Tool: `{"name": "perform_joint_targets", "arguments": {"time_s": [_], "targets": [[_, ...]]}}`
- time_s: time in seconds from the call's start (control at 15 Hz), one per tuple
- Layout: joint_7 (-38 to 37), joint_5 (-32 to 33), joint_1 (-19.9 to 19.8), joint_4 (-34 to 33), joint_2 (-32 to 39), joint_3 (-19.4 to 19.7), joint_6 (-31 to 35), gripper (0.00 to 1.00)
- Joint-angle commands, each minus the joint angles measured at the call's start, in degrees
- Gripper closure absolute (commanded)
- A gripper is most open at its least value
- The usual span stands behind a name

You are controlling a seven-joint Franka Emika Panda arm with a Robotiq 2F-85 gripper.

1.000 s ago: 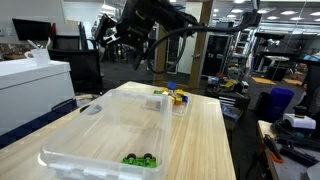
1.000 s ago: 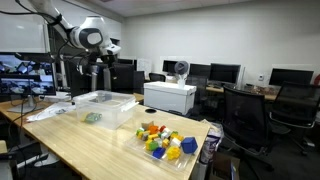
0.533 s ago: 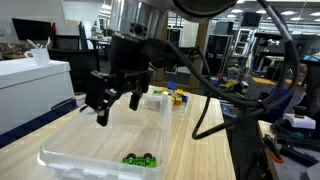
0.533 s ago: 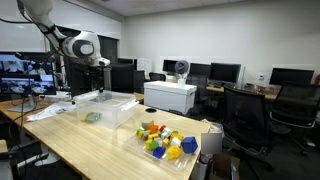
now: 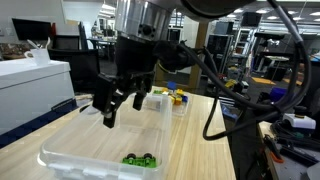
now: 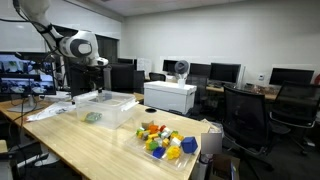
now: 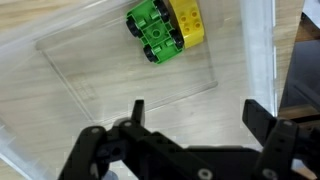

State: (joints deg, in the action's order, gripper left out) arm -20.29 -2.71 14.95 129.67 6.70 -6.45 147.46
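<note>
A green and yellow toy vehicle lies on the floor of a clear plastic bin; it also shows near the bin's front wall and as a small green shape. My gripper hangs open above the middle of the bin, some way from the toy and touching nothing. In the wrist view the gripper has only the bin's clear floor between its two black fingers, with the toy beyond them.
The bin stands on a long wooden table. A small clear tray of colourful blocks sits behind the bin, seen also towards the table's end. Office chairs, desks and monitors surround the table.
The arm moved a short way sideways and came down over the bin. In the last half second it shifted slightly sideways. The jaws stayed open.
</note>
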Motion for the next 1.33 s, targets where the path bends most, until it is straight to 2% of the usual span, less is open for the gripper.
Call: {"name": "perform_joint_targets", "arguments": {"time_s": [0.0, 0.6, 1.07, 1.27], "targets": [[-0.3, 0.7, -1.0, 0.8, -0.3, -0.9, 0.1, 0.00], [2.7, -1.6, -0.9, 12.5, -8.8, -3.9, -1.5, 0.00], [2.3, -0.2, -4.4, 12.1, -6.7, -2.3, -1.5, 0.00], [2.5, 1.0, -4.4, 11.5, -6.1, -2.6, -1.5, 0.00]]}}
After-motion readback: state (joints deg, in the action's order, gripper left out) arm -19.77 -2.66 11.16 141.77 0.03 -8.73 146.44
